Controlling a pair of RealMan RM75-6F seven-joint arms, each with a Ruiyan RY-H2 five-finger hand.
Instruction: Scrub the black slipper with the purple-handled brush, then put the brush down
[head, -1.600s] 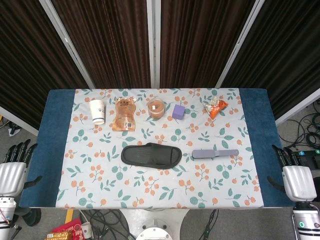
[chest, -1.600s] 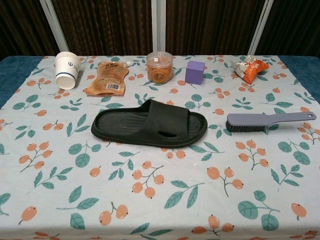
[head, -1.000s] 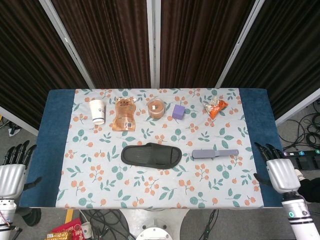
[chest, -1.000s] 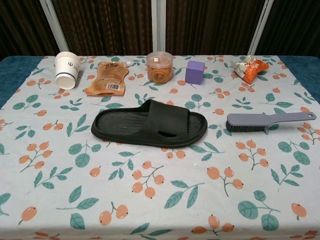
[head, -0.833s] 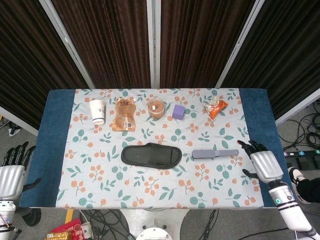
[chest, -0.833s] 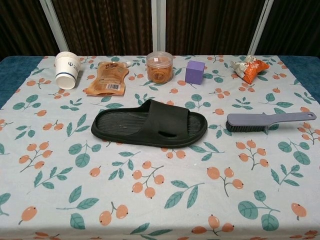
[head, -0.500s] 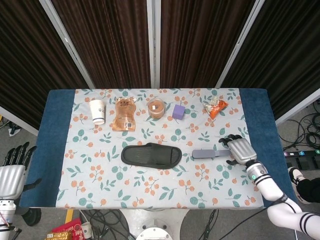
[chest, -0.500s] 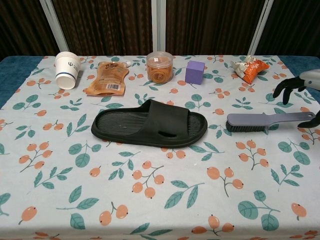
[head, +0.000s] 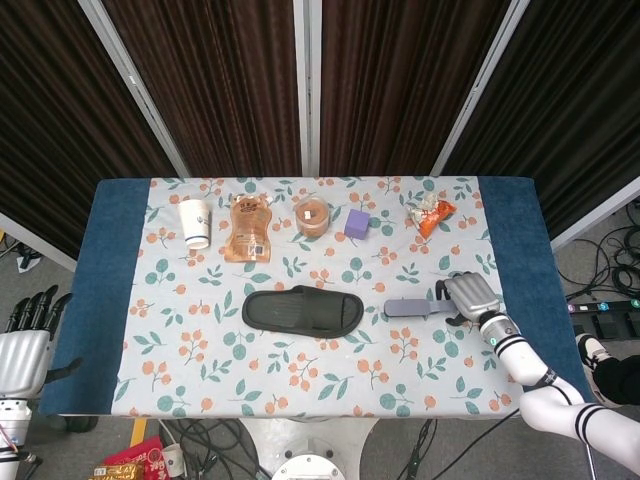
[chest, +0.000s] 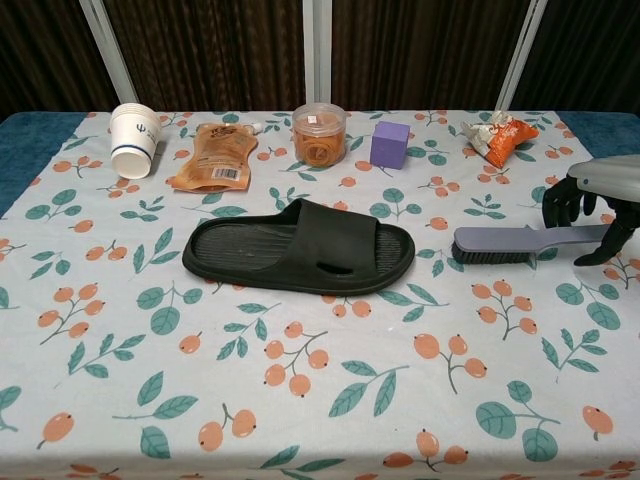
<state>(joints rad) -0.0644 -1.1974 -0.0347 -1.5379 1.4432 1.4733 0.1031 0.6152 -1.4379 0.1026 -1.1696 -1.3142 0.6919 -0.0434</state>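
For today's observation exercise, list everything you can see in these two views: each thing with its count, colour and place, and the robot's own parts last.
Slipper: one, black, table centre.
Brush: one, purple handle, right of the slipper.
Paper cups: a stack, count unclear, white, back left.
Pouch: one, orange, beside the cups.
Tub: one, clear with orange contents, back centre.
Block: one, purple, right of the tub.
Snack bag: one, orange, back right.
Tablecloth: one, floral, over the blue table.
Left hand: off the table's left edge, fingers apart.
Right hand: fingers spread around the brush handle's end, grip not closed.
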